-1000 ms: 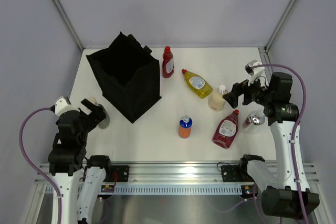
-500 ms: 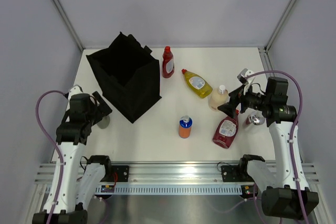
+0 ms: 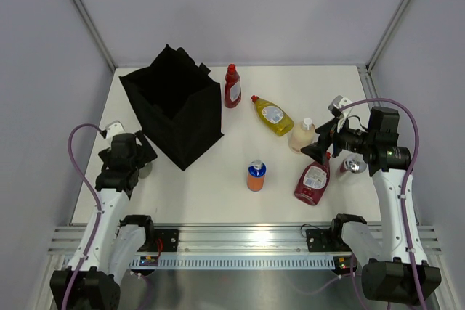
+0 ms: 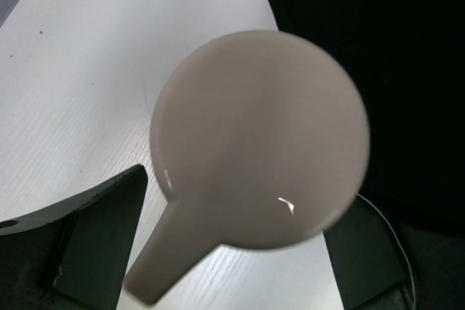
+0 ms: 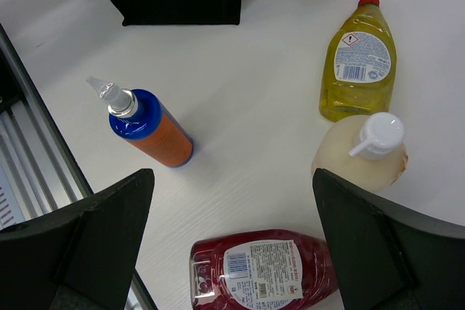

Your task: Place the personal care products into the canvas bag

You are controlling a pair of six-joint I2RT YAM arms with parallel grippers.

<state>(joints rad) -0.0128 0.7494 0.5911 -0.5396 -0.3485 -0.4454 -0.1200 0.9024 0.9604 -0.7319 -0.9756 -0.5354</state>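
The black canvas bag stands open at the back left. To its right are a small red bottle, a yellow bottle, a cream bottle, a lying maroon bottle, an upright orange bottle with blue cap and a silvery can. My right gripper is open and empty above the maroon bottle, beside the cream bottle. My left gripper is open over a grey round-topped object left of the bag.
The grey object stands close against the bag's left wall. The right wrist view also shows the orange bottle and yellow bottle. A metal rail runs along the table's near edge. Walls enclose the table's other sides.
My left arm has swung forward and down over the grey object beside the bag. My right gripper moved left and down over the maroon bottle, then held still.
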